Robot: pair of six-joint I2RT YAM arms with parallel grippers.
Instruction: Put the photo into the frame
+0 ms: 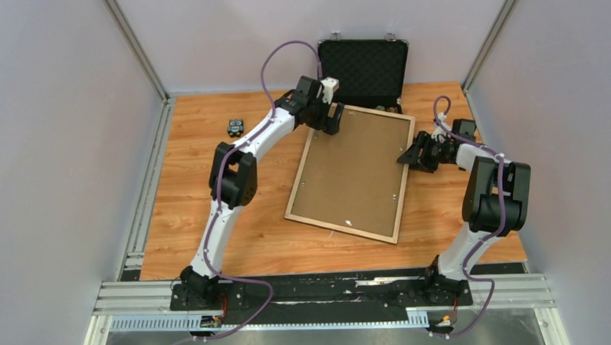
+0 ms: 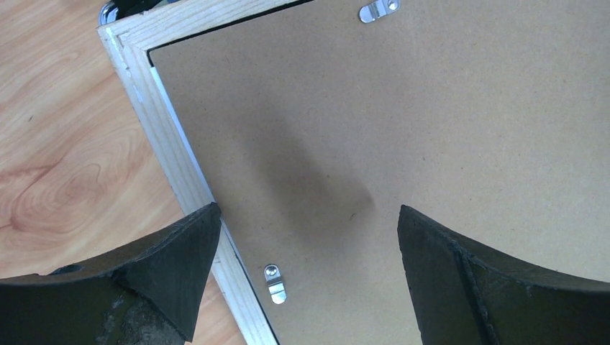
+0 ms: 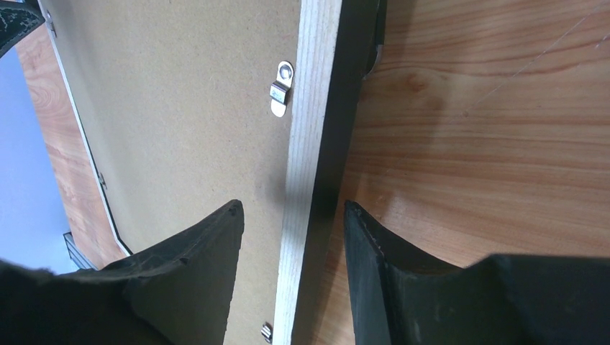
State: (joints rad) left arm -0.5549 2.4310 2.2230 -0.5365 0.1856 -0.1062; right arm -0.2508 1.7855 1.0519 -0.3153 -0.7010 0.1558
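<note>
Left gripper (image 1: 333, 119) hangs with its jaws spread wide over the far left corner of the frame (image 1: 341, 229), one finger (image 2: 144, 287) at the wood rail, the other above the brown backing panel (image 1: 352, 171). The frame lies back-up mid-table (image 1: 174, 223), the panel seated inside it, metal clips (image 2: 275, 282) on the panel near the rails. Right gripper (image 1: 404, 158) straddles the right rail, jaws half parted; whether it grips the rail I cannot tell

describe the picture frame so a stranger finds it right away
On the wooden table, look at the middle: the frame lies flat there, back side up. It is the big rectangle with pale wood rails around a brown backing panel, unlike the open black case behind it.
</note>
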